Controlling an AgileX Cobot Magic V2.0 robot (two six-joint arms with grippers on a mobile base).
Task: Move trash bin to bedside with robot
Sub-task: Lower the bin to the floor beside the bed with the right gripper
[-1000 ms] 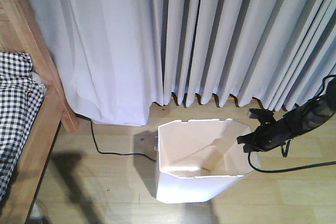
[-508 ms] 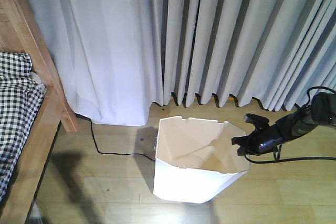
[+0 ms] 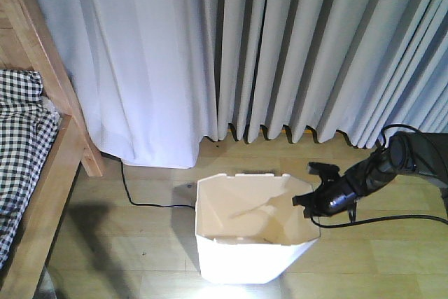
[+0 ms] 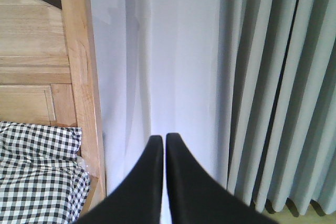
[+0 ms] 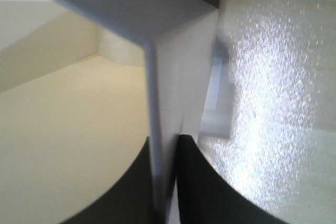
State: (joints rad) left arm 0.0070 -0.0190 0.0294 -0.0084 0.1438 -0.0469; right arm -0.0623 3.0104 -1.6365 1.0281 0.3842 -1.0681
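Observation:
The white faceted trash bin [image 3: 241, 257] stands on the wooden floor in the lower middle of the front view, cream inside. My right gripper [image 3: 313, 199] on its slim black arm is shut on the bin's right rim; in the right wrist view the bin's thin wall [image 5: 173, 87] runs between the two black fingers [image 5: 194, 182]. The bed [image 3: 42, 173], with light-brown frame and black-and-white checked bedding [image 3: 17, 138], lies at the left. My left gripper [image 4: 160, 145] is shut and empty, held up facing the curtain beside the bed frame [image 4: 79, 77].
Grey-white curtains [image 3: 280, 47] hang across the back wall down to the floor. A black cable [image 3: 143, 201] lies on the floor between the bed and the bin. Another black cable [image 3: 392, 220] trails from the right arm.
The right gripper has pulled the bin to the left and a little toward the camera, nearer the bed. The arm has followed leftward. The bed and curtain have not moved.

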